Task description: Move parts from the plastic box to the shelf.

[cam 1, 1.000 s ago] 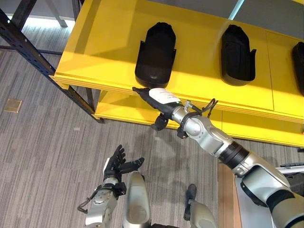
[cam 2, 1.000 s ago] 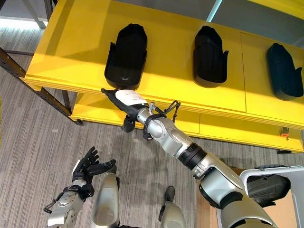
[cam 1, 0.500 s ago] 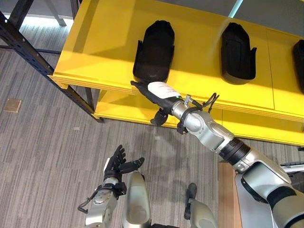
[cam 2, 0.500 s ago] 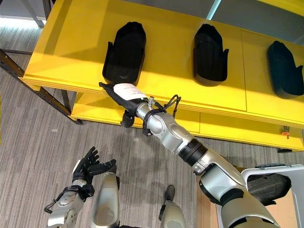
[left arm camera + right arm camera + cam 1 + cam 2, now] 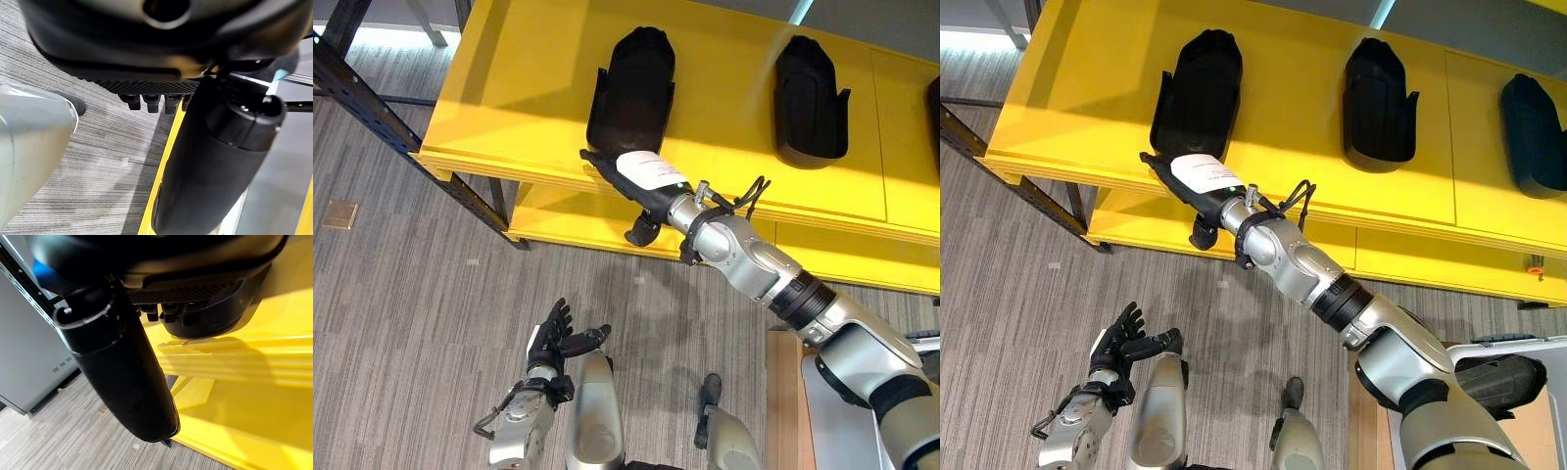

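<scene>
Workshop or factory floor: yellow shelf at 12 o'clock on black steel racking, identical black moulded parts in row, grey carpet.

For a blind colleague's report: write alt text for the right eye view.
The robot's right hand, fingers straight, reaches to the front edge of a yellow shelf just below a black part. Two more black parts lie further along the shelf, and the left hand hangs open low over the grey floor.
</scene>
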You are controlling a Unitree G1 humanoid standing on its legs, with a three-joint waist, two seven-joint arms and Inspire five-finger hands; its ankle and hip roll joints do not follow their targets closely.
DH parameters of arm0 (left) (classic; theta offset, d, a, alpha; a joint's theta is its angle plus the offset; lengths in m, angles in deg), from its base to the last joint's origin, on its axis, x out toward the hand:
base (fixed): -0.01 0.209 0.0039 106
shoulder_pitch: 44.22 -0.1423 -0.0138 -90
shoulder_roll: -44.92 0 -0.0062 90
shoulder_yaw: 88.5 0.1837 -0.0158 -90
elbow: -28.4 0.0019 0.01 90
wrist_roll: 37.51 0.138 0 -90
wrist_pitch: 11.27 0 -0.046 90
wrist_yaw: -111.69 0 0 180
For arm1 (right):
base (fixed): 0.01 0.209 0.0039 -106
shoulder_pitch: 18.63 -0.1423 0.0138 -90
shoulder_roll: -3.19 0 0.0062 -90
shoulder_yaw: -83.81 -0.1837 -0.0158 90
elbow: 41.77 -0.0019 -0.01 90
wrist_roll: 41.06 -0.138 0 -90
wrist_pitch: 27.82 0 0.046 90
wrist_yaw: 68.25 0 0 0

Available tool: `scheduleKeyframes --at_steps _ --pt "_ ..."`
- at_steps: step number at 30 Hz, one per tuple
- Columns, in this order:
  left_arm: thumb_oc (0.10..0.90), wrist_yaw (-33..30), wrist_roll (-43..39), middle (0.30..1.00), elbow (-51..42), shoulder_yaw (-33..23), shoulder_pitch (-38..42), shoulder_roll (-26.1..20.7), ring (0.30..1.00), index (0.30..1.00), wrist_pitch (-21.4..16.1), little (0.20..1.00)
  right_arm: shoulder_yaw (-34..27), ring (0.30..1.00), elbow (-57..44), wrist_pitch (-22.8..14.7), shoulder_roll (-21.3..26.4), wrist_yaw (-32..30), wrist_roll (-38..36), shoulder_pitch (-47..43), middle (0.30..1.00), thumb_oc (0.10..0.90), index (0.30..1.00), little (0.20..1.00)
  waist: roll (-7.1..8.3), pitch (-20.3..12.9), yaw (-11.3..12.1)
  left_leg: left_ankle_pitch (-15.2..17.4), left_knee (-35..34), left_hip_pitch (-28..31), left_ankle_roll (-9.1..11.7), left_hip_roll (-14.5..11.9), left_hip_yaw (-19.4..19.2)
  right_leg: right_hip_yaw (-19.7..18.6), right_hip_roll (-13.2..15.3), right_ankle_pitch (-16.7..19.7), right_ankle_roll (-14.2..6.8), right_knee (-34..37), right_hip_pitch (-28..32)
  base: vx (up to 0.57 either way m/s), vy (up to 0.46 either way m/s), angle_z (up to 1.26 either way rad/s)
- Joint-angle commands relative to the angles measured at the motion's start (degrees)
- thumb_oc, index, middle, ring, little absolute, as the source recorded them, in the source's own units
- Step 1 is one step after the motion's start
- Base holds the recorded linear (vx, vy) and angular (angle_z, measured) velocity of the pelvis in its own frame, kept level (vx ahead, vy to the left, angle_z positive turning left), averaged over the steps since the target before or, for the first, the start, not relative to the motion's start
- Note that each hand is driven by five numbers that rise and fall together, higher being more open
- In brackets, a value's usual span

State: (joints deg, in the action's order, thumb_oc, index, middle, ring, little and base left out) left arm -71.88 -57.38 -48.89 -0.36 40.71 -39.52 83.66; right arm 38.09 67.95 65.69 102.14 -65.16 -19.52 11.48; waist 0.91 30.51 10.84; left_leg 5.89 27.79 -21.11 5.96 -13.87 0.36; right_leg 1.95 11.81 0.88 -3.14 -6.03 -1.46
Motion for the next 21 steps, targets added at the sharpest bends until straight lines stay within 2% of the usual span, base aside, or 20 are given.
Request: scheduleKeyframes --at_steps 1,21 --pt "0.9 -0.6 -0.4 1.0 -8.0 0.2 -2.2 0.9 1.0 1.0 -3.4 1.0 -1.8 1.0 -2.4 -2.0 0.5 -5.0 1.2 -12.5 1.0 0.9 1.0 1.0 -3.14 -0.7 -1.2 -9.2 -7.1 5.5 0.4 -2.3 1.4 -1.2 1.1 6.7 1.9 -2.0 0.8 0.0 0.0 0.0" --pt "0.9 -0.9 -1.1 1.0 -7.4 0.1 -2.2 0.9 1.0 1.0 -3.7 1.0 -3.1 1.0 2.0 -1.0 1.7 -7.0 0.4 -13.7 1.0 0.9 1.0 1.0 -4.06 -0.7 -2.1 -9.3 -6.5 3.9 0.4 -2.1 1.5 -1.2 1.2 7.0 1.9 -2.4 -0.6 0.0 0.0 0.0"
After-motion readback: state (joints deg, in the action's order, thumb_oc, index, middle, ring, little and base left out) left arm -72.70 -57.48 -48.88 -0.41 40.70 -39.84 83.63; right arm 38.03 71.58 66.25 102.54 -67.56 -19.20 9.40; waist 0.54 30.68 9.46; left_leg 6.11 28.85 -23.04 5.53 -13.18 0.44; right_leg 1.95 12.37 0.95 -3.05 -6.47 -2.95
